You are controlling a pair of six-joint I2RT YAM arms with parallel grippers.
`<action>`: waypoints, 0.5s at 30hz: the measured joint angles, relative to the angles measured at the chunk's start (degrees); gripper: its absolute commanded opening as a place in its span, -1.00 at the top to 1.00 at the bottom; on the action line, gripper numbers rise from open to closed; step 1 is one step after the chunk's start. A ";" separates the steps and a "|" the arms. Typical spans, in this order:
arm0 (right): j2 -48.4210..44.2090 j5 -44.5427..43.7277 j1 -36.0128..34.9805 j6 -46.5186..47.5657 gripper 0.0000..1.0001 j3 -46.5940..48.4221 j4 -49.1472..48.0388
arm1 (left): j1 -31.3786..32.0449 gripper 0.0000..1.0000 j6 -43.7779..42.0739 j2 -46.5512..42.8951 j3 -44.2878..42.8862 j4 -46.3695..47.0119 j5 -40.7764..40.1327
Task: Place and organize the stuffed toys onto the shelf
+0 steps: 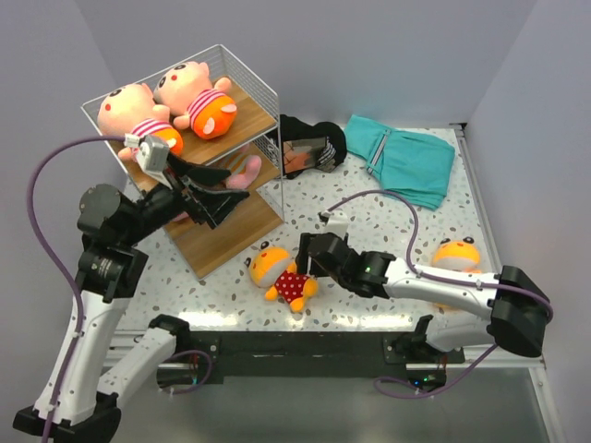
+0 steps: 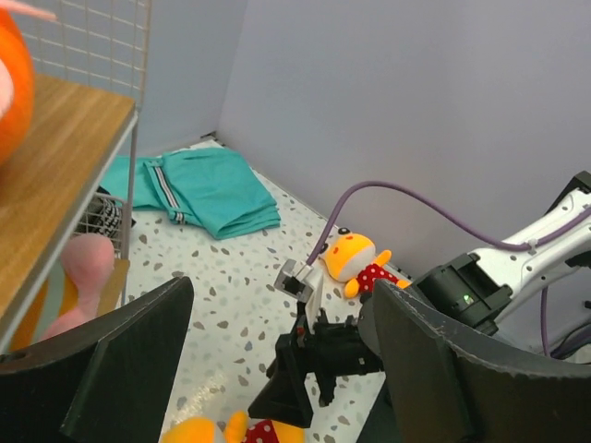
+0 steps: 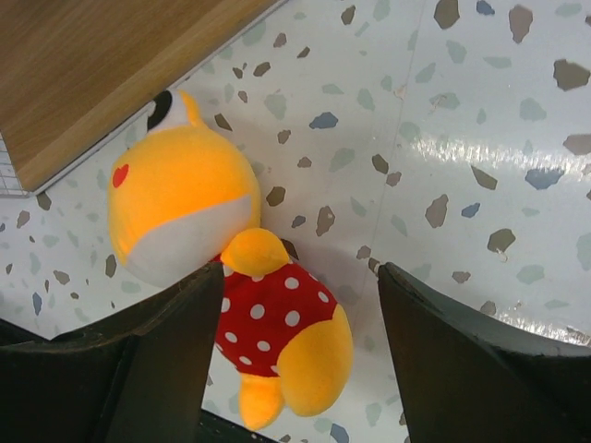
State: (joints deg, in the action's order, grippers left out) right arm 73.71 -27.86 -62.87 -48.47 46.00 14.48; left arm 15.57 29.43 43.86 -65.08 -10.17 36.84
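Observation:
The shelf point(image 1: 242, 125) stands at the back left. Two pink stuffed toys point(image 1: 194, 97) in striped outfits lie on its top board. A third pink toy point(image 1: 246, 172) lies on the middle tier and also shows in the left wrist view point(image 2: 85, 266). My left gripper point(image 1: 218, 196) is open and empty in front of the middle tier. A yellow toy in a red polka-dot outfit point(image 1: 282, 272) lies on the table by the shelf's front corner. My right gripper point(image 1: 309, 256) is open just above it, jaws either side of its body point(image 3: 268, 314). Another yellow toy point(image 1: 457, 254) lies at the right, also in the left wrist view point(image 2: 355, 263).
A folded teal cloth point(image 1: 406, 157) and a black bundle point(image 1: 309, 148) lie at the back of the table. The shelf's bottom board point(image 3: 111, 65) is close to the near toy's head. The right arm's purple cable point(image 1: 388, 198) loops over the table's middle.

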 measured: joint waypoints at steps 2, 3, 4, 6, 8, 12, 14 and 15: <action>-0.83 1.11 0.00 -1.73 -0.42 -1.97 -0.68 | 0.02 -0.67 0.57 -1.40 2.29 0.26 0.94; -1.01 1.68 0.00 -2.19 -0.42 -2.60 -0.74 | 0.07 -0.67 1.01 -1.92 2.80 0.33 1.33; -1.11 2.47 0.04 -2.89 -0.42 -3.56 -1.07 | 0.15 -0.66 1.25 -2.58 3.34 0.63 1.79; -1.18 3.72 0.04 -3.61 -0.43 -4.74 -1.44 | 0.39 -0.66 1.64 -3.63 4.50 1.84 2.32; -1.79 4.92 0.04 -4.11 -0.43 -5.68 -1.62 | 0.85 -0.65 2.14 -4.55 5.70 3.41 2.62; -4.59 5.73 0.04 -4.92 -0.45 -6.05 -1.18 | 5.05 -0.65 2.84 -4.11 8.85 6.38 1.31; -6.25 6.47 0.07 -5.60 -0.42 -6.23 -1.18 | 9.01 -0.65 2.62 -2.99 10.23 6.62 -0.46; -6.99 6.75 0.07 -6.03 -0.40 -6.54 -1.42 | 11.74 -0.65 2.32 -2.03 10.86 6.60 -2.43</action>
State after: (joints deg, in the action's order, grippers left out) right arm 66.72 -21.10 -62.81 -54.50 39.46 13.06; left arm 27.31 31.75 41.82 -54.22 -3.57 34.41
